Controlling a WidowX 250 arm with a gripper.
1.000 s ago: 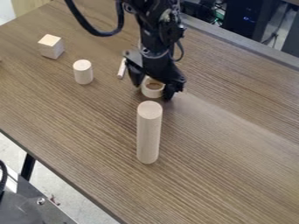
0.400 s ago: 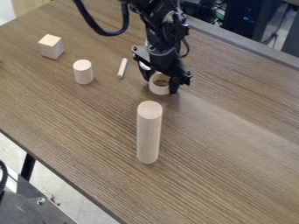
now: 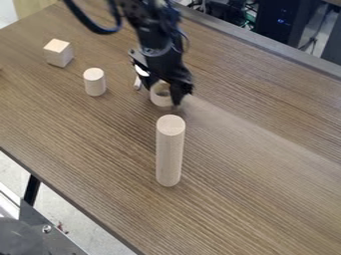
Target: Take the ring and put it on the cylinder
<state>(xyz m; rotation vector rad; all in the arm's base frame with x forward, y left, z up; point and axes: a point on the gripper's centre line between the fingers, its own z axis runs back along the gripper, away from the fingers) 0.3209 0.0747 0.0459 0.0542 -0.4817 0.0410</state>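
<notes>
Wooden tabletop (image 3: 256,172), ring (image 3: 160,101) inside claw (image 3: 164,95).

The scene is fairly bright, with diffuse light and soft, weak shadows. A broad, pale sheen crosses the table (image 3: 266,199) from beside the gripper (image 3: 162,96) toward the lower right. A white glint sits on the gripper's left side in the view. The cube (image 3: 59,53), up and left of it, has a paler top than sides. Beyond the gripper, at upper right, the background is dark, with small blue lights. The gripper's outline is smeared by motion blur. The light source cannot be seen.
</notes>
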